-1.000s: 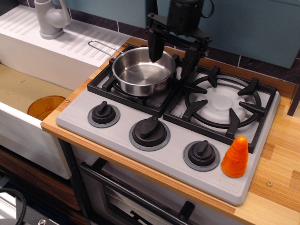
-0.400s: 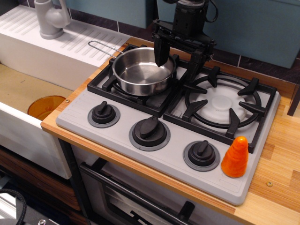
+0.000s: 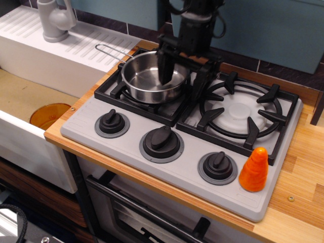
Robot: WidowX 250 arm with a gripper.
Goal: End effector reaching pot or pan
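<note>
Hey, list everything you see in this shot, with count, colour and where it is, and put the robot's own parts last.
pan: 1, shiny steel with a wire handle, on the left burner grate
burner grates: 2, black, side by side on top of the stove
stove: 1, grey, set in the wooden counter
knobs: 3, black on grey rings, in a row along the stove front
orange cone-shaped object: 1, orange, front right corner of the stove
faucet: 1, grey, top left on the white drainboard
bowl: 1, amber, in the sink at left
counter: 1, light wood, around the stove
claw: 1, black, open, one finger inside the pan and the other outside its right wall
</note>
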